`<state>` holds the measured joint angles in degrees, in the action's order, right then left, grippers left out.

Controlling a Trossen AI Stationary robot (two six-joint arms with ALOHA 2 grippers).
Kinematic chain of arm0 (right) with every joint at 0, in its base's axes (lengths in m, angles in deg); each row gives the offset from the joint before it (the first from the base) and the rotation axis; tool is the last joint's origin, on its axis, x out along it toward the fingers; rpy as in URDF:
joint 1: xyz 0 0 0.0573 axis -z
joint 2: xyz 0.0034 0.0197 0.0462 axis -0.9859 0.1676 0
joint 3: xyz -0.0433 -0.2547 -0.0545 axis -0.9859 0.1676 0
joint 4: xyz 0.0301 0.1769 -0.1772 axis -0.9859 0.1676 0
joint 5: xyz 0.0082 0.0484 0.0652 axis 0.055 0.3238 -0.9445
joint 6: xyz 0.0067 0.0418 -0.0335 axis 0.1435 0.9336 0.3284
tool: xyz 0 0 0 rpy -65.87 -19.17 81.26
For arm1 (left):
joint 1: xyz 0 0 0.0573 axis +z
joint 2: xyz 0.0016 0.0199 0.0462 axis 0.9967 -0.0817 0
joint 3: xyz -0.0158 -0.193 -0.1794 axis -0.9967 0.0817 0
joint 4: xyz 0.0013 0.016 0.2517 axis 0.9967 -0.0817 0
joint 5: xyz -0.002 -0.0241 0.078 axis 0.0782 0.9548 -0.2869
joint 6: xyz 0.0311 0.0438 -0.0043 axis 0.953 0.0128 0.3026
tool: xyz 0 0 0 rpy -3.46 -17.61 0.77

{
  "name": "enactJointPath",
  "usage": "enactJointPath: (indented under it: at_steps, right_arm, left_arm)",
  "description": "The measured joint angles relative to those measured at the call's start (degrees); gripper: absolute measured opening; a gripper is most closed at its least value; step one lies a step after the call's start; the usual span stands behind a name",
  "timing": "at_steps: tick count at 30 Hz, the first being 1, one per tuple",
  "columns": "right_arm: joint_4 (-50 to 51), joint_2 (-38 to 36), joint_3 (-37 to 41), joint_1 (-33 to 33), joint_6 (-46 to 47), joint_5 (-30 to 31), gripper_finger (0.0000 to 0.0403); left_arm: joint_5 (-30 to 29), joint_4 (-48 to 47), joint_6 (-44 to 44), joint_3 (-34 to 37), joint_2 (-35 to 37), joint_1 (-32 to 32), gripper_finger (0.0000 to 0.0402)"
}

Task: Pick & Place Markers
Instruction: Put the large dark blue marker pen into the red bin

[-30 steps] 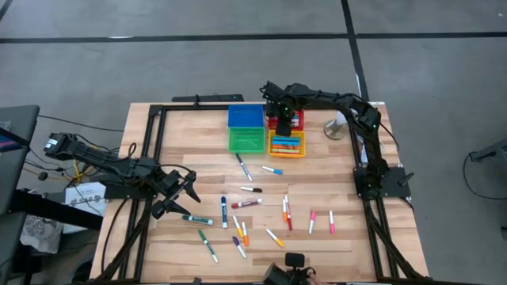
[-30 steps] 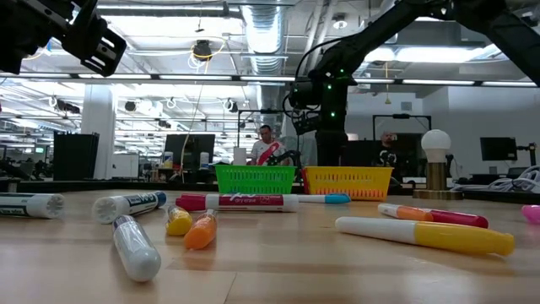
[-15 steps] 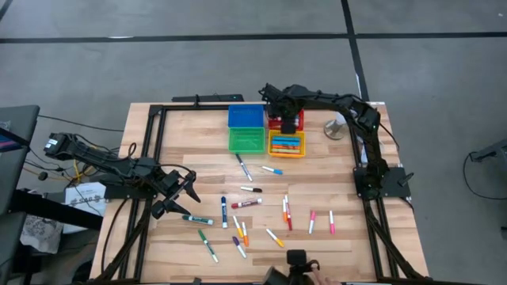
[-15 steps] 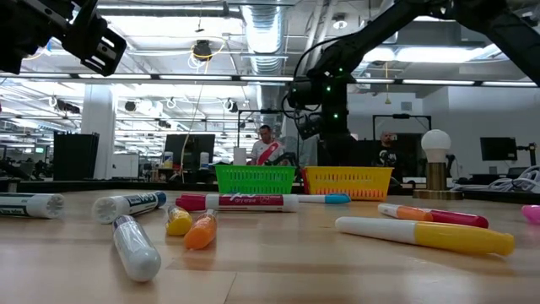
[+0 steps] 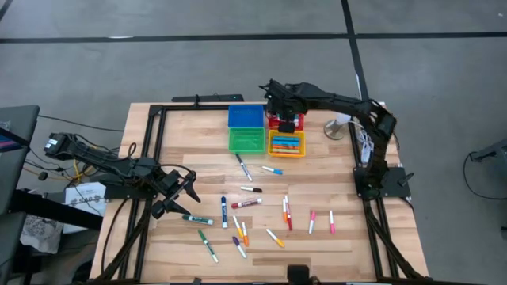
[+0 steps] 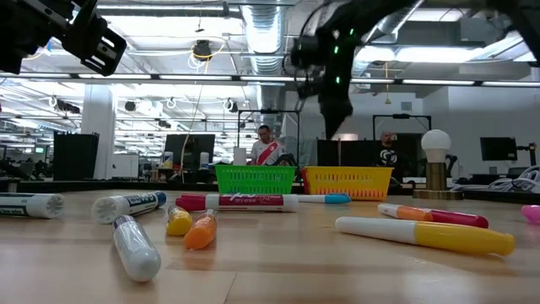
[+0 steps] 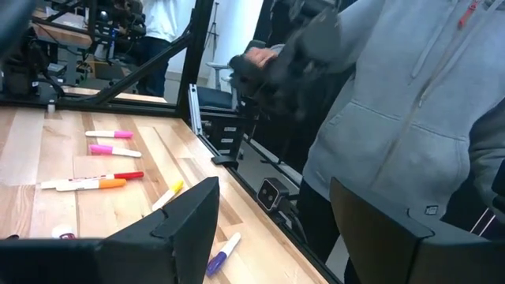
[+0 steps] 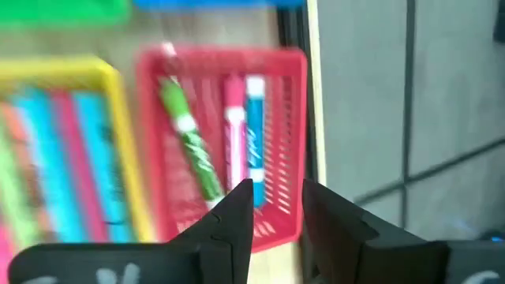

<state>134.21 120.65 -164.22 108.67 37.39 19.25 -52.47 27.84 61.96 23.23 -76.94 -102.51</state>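
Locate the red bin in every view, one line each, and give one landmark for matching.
High: red bin at the table's far edge, under the right tool.
Low: not visible; hidden behind the yellow bin.
Left wrist: not in it.
Right wrist: centre, holding green, pink and blue markers.
Landmark: the yellow bin beside it.

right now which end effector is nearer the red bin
Right. The right end effector hangs directly over the red bin at the table's far side; the left end effector hovers over loose markers near the table's left front, well away.
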Motion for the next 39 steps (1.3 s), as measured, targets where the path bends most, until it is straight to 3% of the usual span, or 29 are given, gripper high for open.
enactJointPath:
  at_steps: [7,14,22,32,39]
  right_arm:
    - [0.96,-8.95,0.0,-7.28,9.24,-8.2,0.01]
    - [1.86,-14.57,0.0,-17.19,19.58,-8.46,0.01]
    - [6.88,-15.79,0.05,-26.16,33.21,-7.73,0.01]
    - [4.32,-21.68,9.76,-35.06,47.45,7.2,0.01]
    - [-0.6,-31.04,17.01,-37.97,49.56,7.29,0.01]
  left_arm:
    - [0.02,0.05,0.0,0.0,0.0,-0.01,0.0242]
    - [0.02,1.15,-0.01,0.02,0.0,-0.02,0.0242]
    - [0.02,4.54,-0.02,0.02,0.0,-0.01,0.0242]
    - [0.02,6.85,-0.02,0.02,0.01,0.0,0.0242]
    - [0.02,9.29,-0.02,0.02,0.0,0.0,0.0242]
